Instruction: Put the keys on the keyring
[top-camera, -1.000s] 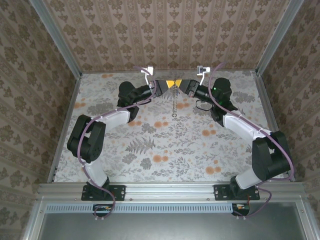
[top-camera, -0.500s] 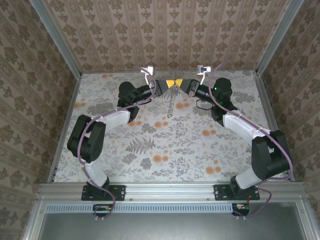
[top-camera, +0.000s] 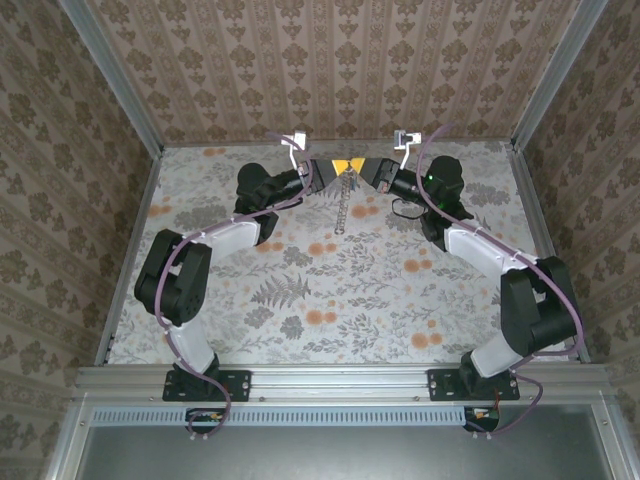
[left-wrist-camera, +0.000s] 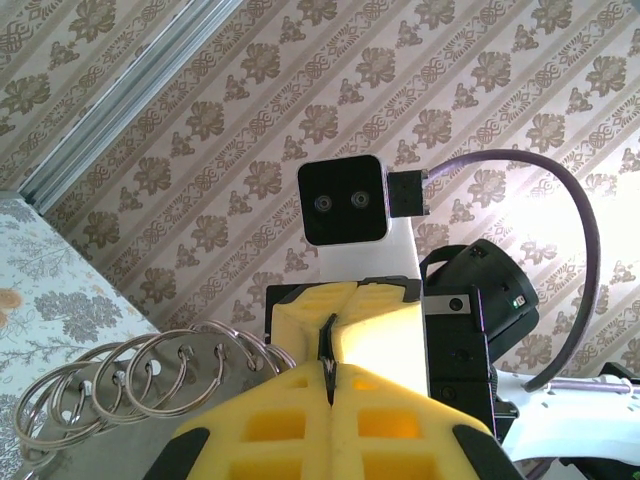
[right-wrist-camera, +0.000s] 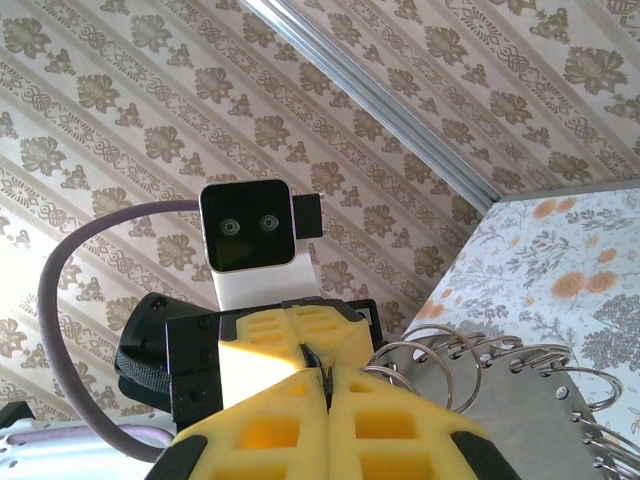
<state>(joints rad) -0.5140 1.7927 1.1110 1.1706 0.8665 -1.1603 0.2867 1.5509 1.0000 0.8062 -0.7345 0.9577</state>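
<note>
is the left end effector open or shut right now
Shut: in the left wrist view the yellow foam fingers of the left end effector meet along one thin seam, no gap between them.

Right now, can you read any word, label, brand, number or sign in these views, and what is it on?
None can be read.
The wall and the table carry only floral patterns.
The camera housing has a plain black face with two lenses, no lettering.
The keyring shows no stamp I can make out.
</note>
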